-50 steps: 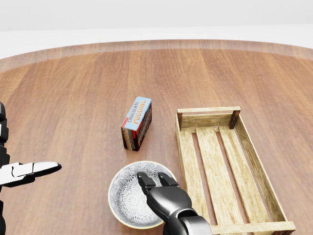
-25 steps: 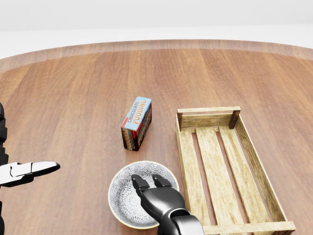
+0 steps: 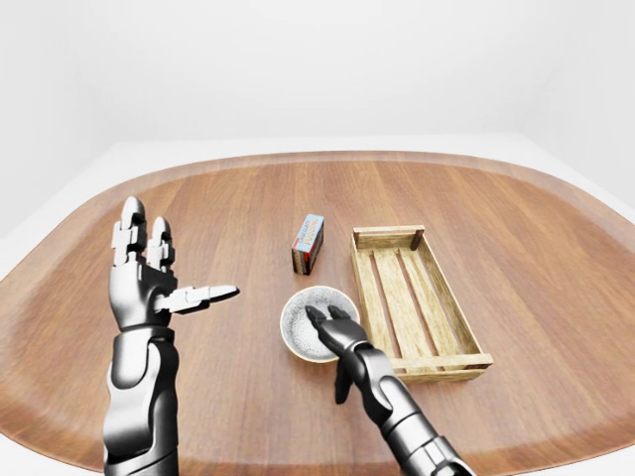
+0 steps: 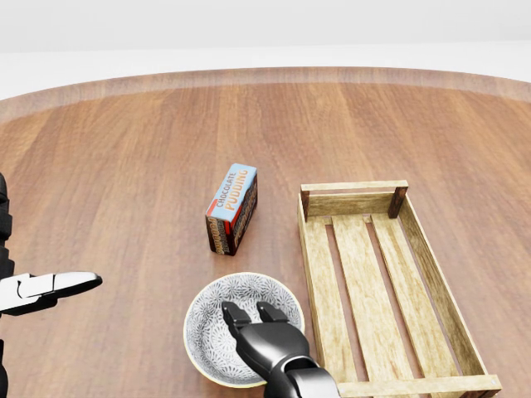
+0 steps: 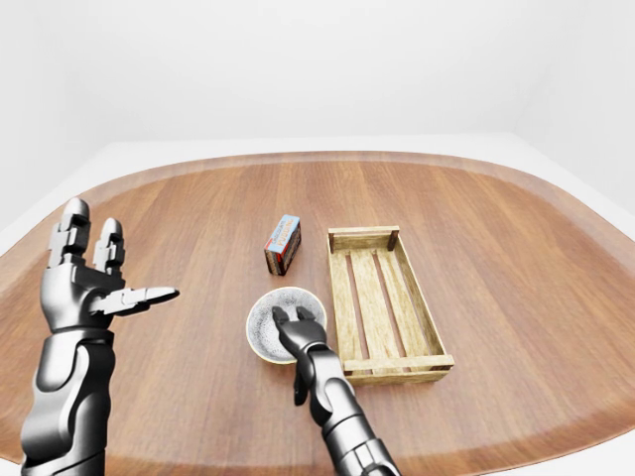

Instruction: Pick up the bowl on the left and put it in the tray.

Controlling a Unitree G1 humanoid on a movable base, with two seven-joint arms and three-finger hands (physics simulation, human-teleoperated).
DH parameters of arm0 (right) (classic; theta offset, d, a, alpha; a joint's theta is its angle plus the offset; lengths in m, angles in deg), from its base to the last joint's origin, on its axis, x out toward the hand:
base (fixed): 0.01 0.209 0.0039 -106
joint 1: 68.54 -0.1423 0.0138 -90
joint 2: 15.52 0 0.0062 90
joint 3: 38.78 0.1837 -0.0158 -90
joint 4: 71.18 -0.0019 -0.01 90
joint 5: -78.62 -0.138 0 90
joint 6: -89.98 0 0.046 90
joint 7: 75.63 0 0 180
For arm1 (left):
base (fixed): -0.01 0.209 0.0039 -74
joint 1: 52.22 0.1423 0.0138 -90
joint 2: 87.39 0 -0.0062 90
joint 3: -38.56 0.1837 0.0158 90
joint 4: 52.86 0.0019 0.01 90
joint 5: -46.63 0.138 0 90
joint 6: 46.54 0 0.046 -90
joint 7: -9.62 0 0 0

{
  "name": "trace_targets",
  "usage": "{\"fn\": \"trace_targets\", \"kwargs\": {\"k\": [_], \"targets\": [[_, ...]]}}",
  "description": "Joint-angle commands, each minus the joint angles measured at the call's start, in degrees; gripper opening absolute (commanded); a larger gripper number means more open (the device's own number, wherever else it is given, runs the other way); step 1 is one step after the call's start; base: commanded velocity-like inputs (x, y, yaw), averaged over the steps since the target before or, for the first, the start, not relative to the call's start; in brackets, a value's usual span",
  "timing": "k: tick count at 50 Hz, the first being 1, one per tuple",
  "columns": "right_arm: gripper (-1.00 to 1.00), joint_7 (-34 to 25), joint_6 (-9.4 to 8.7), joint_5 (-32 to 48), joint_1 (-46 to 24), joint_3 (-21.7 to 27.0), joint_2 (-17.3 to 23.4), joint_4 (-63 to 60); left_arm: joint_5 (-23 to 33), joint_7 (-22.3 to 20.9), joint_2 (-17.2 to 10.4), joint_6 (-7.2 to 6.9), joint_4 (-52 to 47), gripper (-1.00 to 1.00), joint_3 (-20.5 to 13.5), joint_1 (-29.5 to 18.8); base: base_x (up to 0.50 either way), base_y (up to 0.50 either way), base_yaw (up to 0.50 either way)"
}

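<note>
While our left hand (image 3: 149,283) hangs spread and empty, our right hand (image 4: 270,344) hovers over the patterned bowl (image 4: 211,327), fingers (image 4: 236,316) loosely parted, gripping nothing; the bowl sits just left of the wooden tray (image 4: 316,265).

right hand (image 4: 247,314): pulling back toward the head view's bottom left, showing less of itself
fingertips: sliding lower across the inside of the bowl (image 4: 207,327), nearer its middle
</note>
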Motion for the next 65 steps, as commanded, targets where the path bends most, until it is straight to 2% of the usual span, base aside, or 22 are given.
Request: {"fn": "trace_targets", "kwargs": {"k": [1,21,24,25,26,45,65], "targets": [[1.0,2.0,0.0,-0.9,-0.9,0.0,-0.5,3.5,-0.1,0.0,0.0,0.0,-0.2,1.0,-0.1,0.0,0.0,0.0,0.0],[1.0,6.5,0.0,-3.1,-3.1,0.0,-1.9,11.0,-0.1,-0.1,0.0,0.0,0.1,1.0,-0.2,0.1,0.0,0.0,0.0],[-0.34,6.8,0.0,-3.2,-3.1,-0.2,-2.0,11.4,-0.1,-0.1,0.0,0.0,0.1,1.0,-0.1,0.0,0.0,0.0,0.0],[-0.62,6.8,0.0,-3.2,-3.1,-0.3,-2.1,11.4,-0.1,0.0,0.0,0.0,0.0,1.0,-0.1,0.1,0.0,0.0,0.0],[-1.0,6.3,0.0,-3.1,-2.8,-0.5,-2.1,10.5,-0.1,0.0,-0.1,0.0,0.1,1.0,-0.1,0.0,0.0,0.0,0.0],[-1.0,5.5,0.0,-2.6,-2.3,-1.1,-2.4,9.7,0.5,0.1,0.3,0.0,-0.2,1.0,0.5,0.2,0.0,0.0,0.0],[-1.0,-2.6,0.0,5.8,-5.7,-3.6,-6.5,5.2,-0.2,0.2,0.2,0.0,-1.0,1.0,-0.2,0.4,0.0,0.0,0.0]]}}
